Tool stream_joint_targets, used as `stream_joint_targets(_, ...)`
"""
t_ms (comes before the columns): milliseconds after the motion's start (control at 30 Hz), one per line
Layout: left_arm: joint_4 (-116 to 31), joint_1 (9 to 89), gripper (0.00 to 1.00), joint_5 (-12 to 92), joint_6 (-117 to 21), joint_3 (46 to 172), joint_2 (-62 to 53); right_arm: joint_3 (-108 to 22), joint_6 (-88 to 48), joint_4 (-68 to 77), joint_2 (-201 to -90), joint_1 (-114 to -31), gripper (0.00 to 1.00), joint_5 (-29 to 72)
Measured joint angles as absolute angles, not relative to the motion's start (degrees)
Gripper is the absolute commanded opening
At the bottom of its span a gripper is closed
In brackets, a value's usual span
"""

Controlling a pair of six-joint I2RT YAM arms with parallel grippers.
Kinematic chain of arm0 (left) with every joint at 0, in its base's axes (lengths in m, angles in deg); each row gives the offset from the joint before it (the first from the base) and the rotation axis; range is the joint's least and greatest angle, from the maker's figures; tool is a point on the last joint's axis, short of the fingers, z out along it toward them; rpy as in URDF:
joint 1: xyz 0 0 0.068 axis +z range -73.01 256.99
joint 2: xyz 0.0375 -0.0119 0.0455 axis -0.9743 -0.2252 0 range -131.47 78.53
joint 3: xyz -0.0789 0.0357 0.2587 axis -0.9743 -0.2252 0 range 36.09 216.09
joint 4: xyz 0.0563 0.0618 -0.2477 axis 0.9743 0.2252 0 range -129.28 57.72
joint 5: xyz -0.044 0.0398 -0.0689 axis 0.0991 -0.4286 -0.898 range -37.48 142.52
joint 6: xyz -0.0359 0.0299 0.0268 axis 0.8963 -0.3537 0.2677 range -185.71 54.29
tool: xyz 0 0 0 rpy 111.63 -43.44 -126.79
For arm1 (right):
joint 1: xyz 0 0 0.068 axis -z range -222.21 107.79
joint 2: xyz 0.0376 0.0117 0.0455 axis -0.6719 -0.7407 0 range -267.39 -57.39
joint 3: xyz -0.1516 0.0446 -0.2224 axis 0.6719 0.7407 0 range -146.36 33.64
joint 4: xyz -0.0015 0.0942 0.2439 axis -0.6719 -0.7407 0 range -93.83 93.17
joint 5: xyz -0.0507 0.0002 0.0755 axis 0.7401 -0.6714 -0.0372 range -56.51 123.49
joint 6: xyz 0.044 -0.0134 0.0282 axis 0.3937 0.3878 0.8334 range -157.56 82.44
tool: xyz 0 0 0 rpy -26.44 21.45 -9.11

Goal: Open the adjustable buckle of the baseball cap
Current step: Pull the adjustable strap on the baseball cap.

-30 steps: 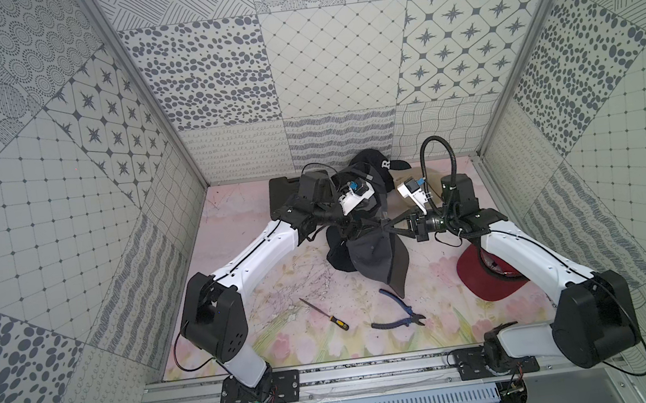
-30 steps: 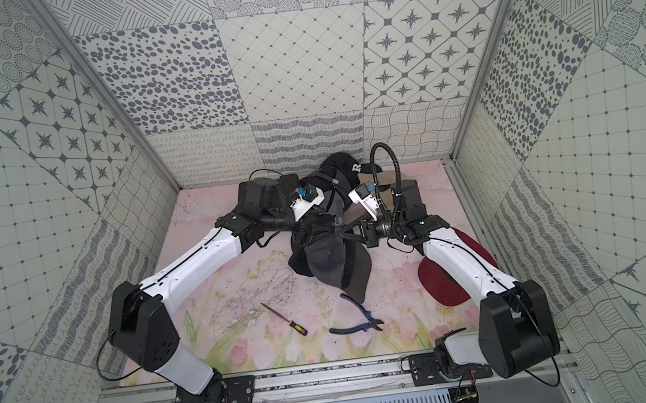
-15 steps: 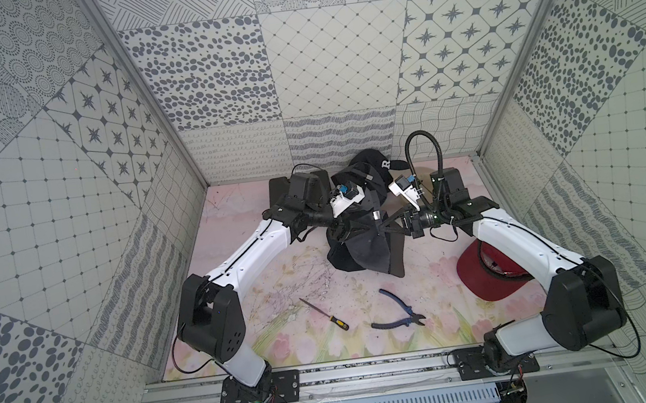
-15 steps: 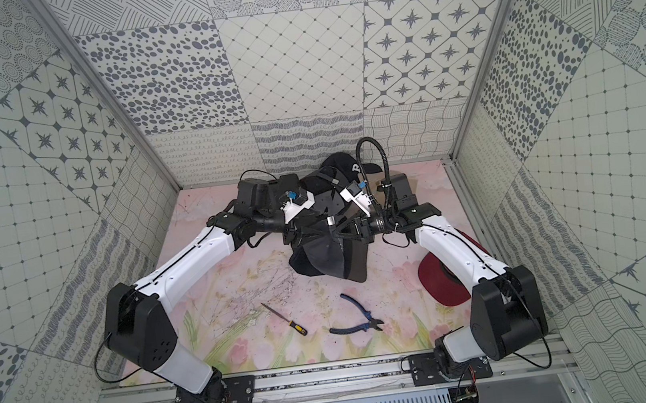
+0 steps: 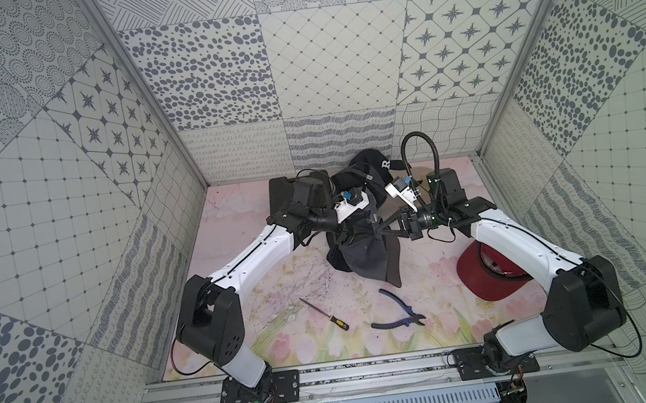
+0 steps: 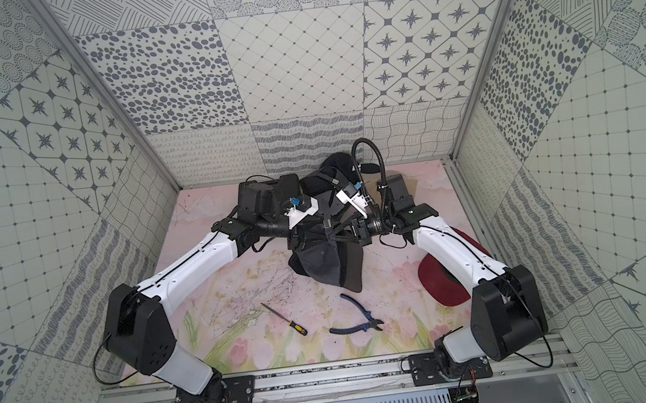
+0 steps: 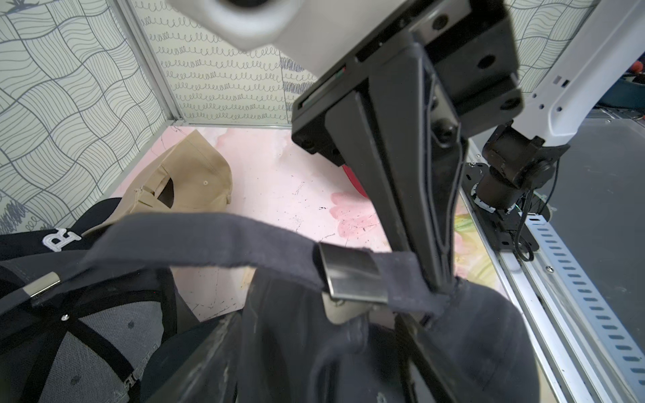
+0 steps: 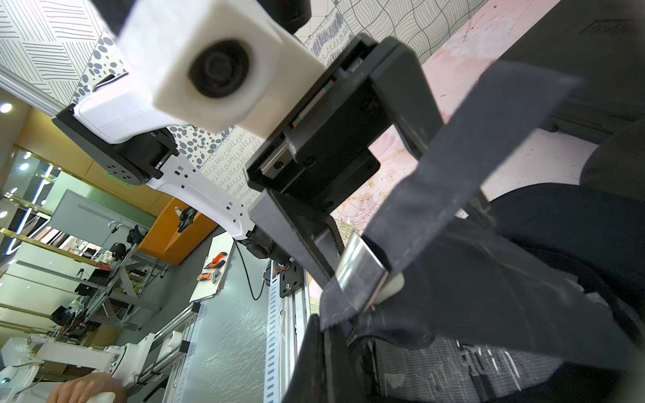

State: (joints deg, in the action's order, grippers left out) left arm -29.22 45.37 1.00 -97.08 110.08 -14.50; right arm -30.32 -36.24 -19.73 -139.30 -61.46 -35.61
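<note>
Left gripper (image 5: 352,231) is at mid-table with jaws apart. We see one finger on each side of the strap (image 7: 209,240) and the lower finger (image 8: 300,240) against the metal buckle (image 7: 352,275); it's clamped on nothing. A black case (image 5: 282,190) sits just behind it by the back wall.

The dark baseball cap (image 5: 361,254) is between the two grippers, strap end up, crown and brim drooping to the mat (image 5: 282,291). The buckle sits on the strap just beside the right gripper (image 7: 436,279); we can't tell if its flap is lifted. Right gripper's jaws are pinched together on the strap end.

Screwdriver (image 5: 324,314) and pliers (image 5: 398,314) lie near the front. The "R" cap (image 5: 375,162) and tan cap (image 7: 188,181) are at the back, and the red cap (image 5: 486,279) is far right under the right arm.
</note>
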Motion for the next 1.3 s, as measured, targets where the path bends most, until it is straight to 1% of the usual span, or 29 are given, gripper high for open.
stream_joint_targets(167,-31.8,44.7,0.66,1.5,-97.0,109.5,-14.5,-30.3,-35.6,-19.2,-139.3,-62.2,0.0,-36.0)
stream_joint_targets(367,-34.3,44.4,0.52,2.0,-96.0,108.9,-14.5,-30.3,-35.4,-18.9,-139.3,-62.4,0.0,-36.7)
stream_joint_targets(567,-37.2,44.4,0.25,2.3,-94.2,107.6,-14.5,-30.1,-33.7,-16.8,-139.3,-62.4,0.0,-35.9)
stream_joint_targets(633,-38.0,44.4,0.08,2.4,-93.3,107.5,-14.5,-29.2,-32.0,-14.0,-139.2,-62.4,0.0,-34.8)
stream_joint_targets(733,-39.1,44.4,0.0,2.9,-91.6,107.4,-14.5,-26.2,-28.7,-8.4,-138.8,-62.3,0.0,-33.0)
stream_joint_targets(833,-40.4,44.4,0.0,3.9,-89.1,107.0,-14.5,-23.0,-24.8,-2.5,-137.9,-62.3,0.0,-31.3)
stream_joint_targets(967,-42.9,44.4,0.0,5.6,-84.8,106.5,-14.5,-20.8,-21.9,1.7,-136.9,-62.3,0.0,-29.1)
stream_joint_targets(1300,-44.2,44.5,0.0,10.3,-74.3,110.4,-15.3,-18.9,-23.0,1.1,-136.6,-63.0,0.0,-26.3)
